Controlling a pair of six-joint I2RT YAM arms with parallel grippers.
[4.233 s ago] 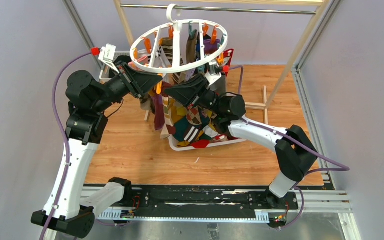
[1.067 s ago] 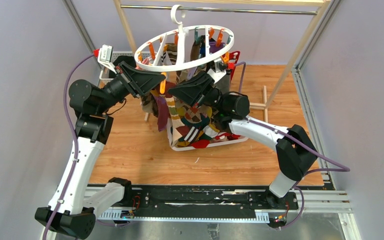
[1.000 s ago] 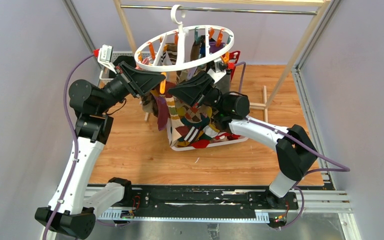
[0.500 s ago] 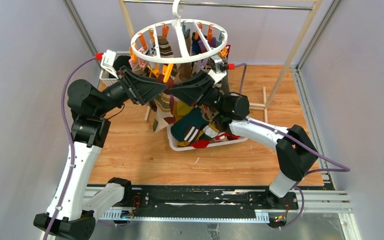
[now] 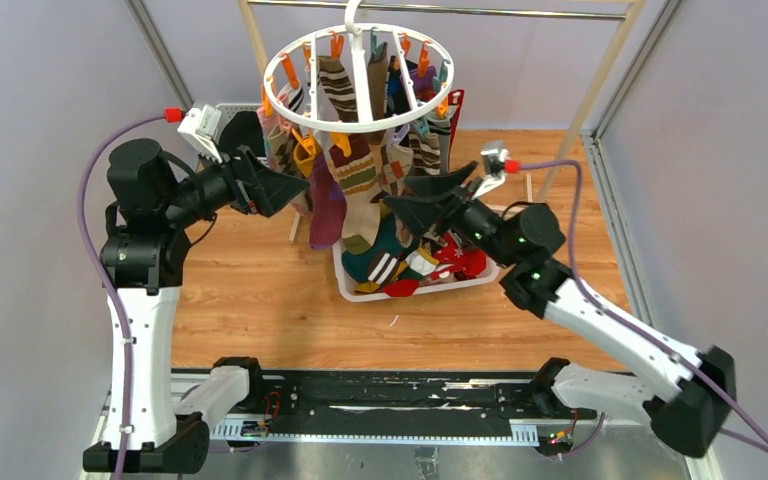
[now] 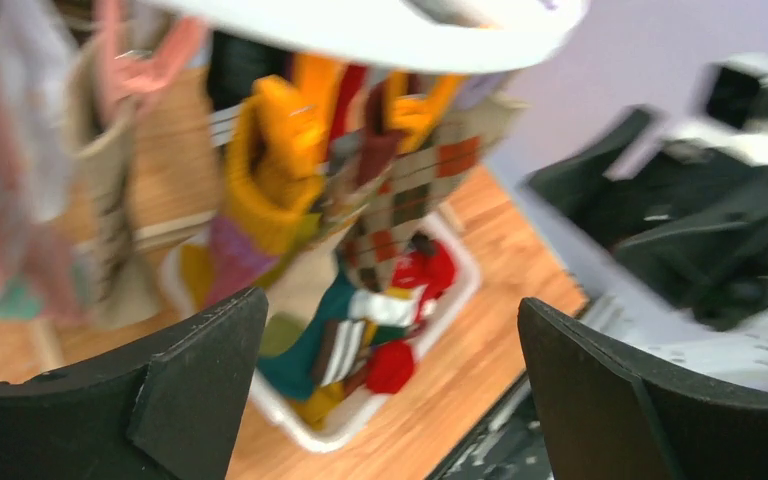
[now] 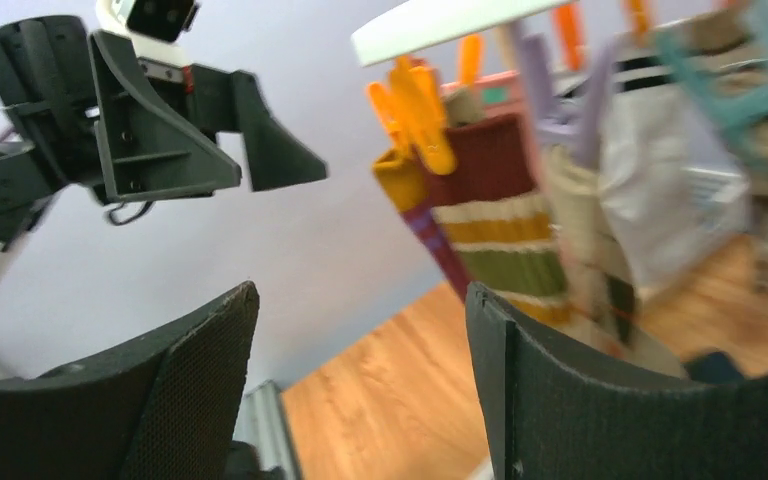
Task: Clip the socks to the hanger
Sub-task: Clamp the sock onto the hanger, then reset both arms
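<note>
The hanger (image 5: 355,126), a white ring with orange and teal clips, hangs from the rail with several socks (image 5: 360,172) clipped under it. My left gripper (image 5: 288,186) stands open to its left, apart from the socks. My right gripper (image 5: 400,200) stands open to the lower right, over the basket. The left wrist view looks between open fingers (image 6: 200,370) at a brown argyle sock (image 6: 405,195) under orange clips (image 6: 280,125). In the right wrist view an orange clip (image 7: 415,100) holds a striped sock (image 7: 490,225); the gripper (image 7: 360,300) holds nothing.
A white basket (image 5: 400,295) with more loose socks (image 5: 410,262) sits on the wooden floor below the hanger. The rack's metal rail (image 5: 480,12) and wooden poles (image 5: 600,95) stand behind. Grey walls close in left and right.
Both grippers have opened and drawn back from the hanger, the right arm swinging right and down. The ring has swung back to hang level, and a sock now hangs from a clip.
</note>
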